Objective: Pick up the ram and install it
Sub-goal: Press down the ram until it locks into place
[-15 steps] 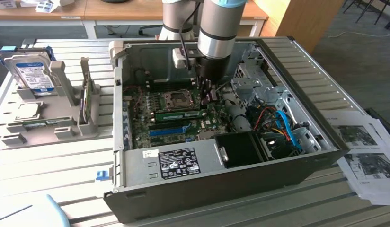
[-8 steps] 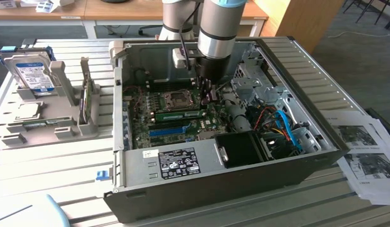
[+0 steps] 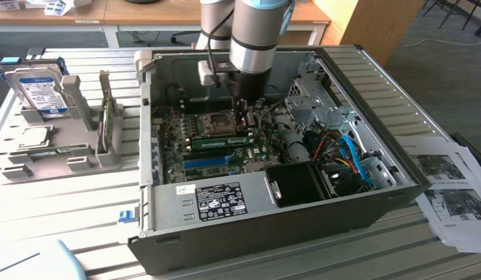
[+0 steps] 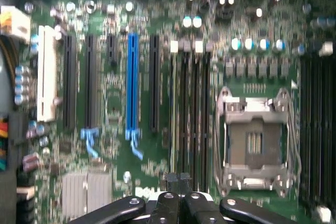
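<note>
The open computer case (image 3: 287, 198) lies on its side on a slatted metal table (image 3: 61, 216), its motherboard (image 3: 217, 146) facing up; the robot arm (image 3: 256, 35) comes down into the case from above, over the middle of the board; to the exterior view's left stands a grey parts holder (image 3: 38, 146) with a silver hard drive (image 3: 42, 87) upright in it; printed sheets of paper (image 3: 450, 186) lie on the table at the exterior view's right of the case; inside the case, a black fan shroud (image 3: 303, 181) sits near the front wall, with blue cables (image 3: 357, 160) beside it; on the board, the bright blue slot (image 3: 208, 161) runs alongside the ram (image 3: 221, 142), a green stick that lies in the memory slots between the blue slot and the square CPU socket (image 3: 219, 121), though whether it is fully seated cannot quite be told from here; the gripper (image 3: 244, 114) hangs just above the board, close beside one end of the ram, its fingers (image 4: 173, 203) pressed together with nothing between them; in the wrist view the black memory slots (image 4: 191, 103) run between the blue slot and the CPU socket.
</note>
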Action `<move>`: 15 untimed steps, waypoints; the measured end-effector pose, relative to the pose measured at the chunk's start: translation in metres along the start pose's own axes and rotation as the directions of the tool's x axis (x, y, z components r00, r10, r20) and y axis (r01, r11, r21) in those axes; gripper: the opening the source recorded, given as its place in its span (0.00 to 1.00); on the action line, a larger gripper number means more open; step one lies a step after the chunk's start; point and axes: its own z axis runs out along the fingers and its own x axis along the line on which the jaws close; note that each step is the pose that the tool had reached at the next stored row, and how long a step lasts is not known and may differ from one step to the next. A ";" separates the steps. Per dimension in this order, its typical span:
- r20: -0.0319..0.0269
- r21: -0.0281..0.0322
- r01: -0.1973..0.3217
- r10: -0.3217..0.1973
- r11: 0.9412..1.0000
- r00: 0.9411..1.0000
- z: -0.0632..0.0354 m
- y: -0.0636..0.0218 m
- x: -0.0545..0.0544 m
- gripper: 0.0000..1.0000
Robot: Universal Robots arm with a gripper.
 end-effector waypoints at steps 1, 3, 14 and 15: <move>0.000 0.000 0.000 0.000 1.000 1.000 0.0001 0.0040 0.000 0.09; 0.000 0.000 0.000 0.000 1.000 1.000 0.0002 0.0112 0.000 0.09; 0.000 0.000 0.000 0.000 1.000 1.000 0.0007 0.0457 0.001 0.09; 0.000 0.000 0.000 0.000 1.000 1.000 0.0007 0.0483 0.001 0.09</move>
